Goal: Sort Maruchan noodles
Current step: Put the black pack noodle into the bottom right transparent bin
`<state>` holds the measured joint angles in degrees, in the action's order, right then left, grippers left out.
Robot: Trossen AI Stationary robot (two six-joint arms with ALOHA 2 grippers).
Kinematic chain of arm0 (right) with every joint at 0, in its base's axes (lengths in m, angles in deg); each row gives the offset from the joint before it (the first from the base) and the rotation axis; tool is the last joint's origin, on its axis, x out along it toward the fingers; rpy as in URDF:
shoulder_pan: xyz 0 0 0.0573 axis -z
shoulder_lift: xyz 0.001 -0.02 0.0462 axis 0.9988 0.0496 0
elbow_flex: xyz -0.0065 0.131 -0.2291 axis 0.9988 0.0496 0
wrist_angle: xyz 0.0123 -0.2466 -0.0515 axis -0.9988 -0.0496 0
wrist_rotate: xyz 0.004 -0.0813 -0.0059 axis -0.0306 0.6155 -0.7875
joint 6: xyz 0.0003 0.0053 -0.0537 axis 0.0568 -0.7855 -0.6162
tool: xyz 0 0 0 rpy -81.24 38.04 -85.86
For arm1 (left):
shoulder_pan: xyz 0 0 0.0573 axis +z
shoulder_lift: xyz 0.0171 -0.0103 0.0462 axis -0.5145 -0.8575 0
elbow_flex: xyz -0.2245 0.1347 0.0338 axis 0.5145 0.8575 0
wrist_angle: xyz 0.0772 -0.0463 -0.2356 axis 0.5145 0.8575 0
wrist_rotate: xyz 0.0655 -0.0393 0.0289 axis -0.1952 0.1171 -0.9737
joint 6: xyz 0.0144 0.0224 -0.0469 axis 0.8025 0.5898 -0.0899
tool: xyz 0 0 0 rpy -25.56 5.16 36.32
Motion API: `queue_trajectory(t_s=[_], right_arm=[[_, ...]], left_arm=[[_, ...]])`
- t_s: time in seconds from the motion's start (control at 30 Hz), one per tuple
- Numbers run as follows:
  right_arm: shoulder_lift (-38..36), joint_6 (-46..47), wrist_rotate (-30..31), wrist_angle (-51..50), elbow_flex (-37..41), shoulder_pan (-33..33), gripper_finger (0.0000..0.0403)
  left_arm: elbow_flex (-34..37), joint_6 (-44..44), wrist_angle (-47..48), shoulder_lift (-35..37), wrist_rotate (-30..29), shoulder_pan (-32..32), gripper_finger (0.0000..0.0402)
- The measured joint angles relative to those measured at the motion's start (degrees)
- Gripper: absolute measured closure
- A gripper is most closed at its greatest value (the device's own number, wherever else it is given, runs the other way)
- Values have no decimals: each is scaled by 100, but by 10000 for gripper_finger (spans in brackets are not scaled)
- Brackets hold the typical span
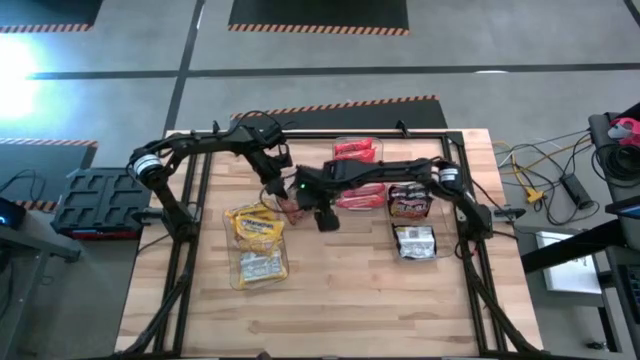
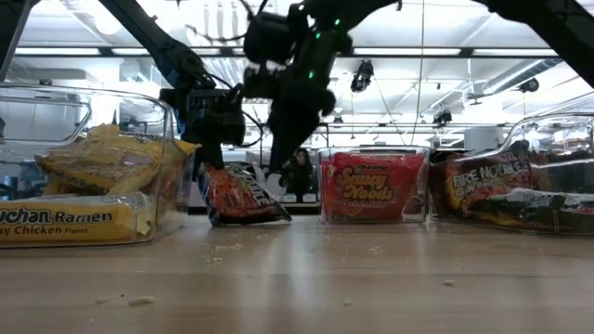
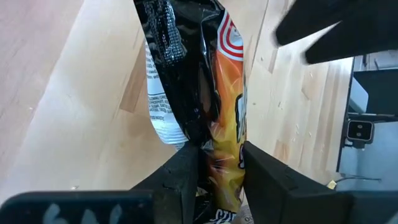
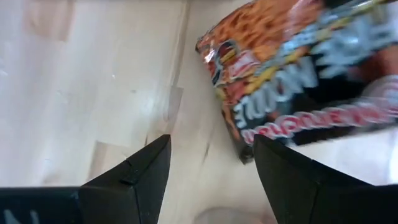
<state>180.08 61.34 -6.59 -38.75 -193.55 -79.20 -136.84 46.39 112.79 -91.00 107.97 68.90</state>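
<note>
1. Landmark = the dark packet [image 2: 239, 193], a brown-black Maruchan pack w/ orange-red print, standing on edge on the wooden table [image 1: 340, 300] near its middle; its lower edge touches the wood in the low view.
2. Nearer the front edge than the dark packet, on the left arm's side: a clear bin [image 1: 258, 243] holding the yellow packets [image 2: 88, 167]; one label reads "Chicken".
3. Front, on the right arm's side of the dark packet, well apart: a single pale pack [image 1: 414, 242] w/ dark print, lying flat in the same clear bin as the dark packs behind it.
4. At the dark packet itself: left gripper [image 3: 214, 171] pinches the pack's upper edge, fingers closed on the plastic in the left wrist view; pack hangs down from them toward the table.
5. Just beside it: right gripper [image 4: 211, 165], jaws apart w/ nothing between them; the dark packet sits just ahead of its fingertips, not touching as far as can be told.
6. Beyond the dark packet, toward the right arm: clear bin w/ red packets [image 2: 373, 187]; next to that, a bin w/ more dark packs [image 1: 409, 200].
7. Farthest back: another red pack [image 1: 356, 150] near the table's rear edge.
</note>
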Motion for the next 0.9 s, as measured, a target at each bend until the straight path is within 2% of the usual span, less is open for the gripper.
queue_trajectory(t_s=[0.27, 0.57, 0.9], right_arm=[[-666, 643, -868, 286, 257, 493, 184], [-946, 1441, -1760, 1059, 974, 1047, 184], [-956, 1261, -1834, 1273, 1142, 1345, 184]], left_arm=[[0, 253, -80, 4, 0, 0, 314], [0, 289, -477, 149, -86, 4, 315], [0, 117, -1034, 720, -256, -19, 315]])
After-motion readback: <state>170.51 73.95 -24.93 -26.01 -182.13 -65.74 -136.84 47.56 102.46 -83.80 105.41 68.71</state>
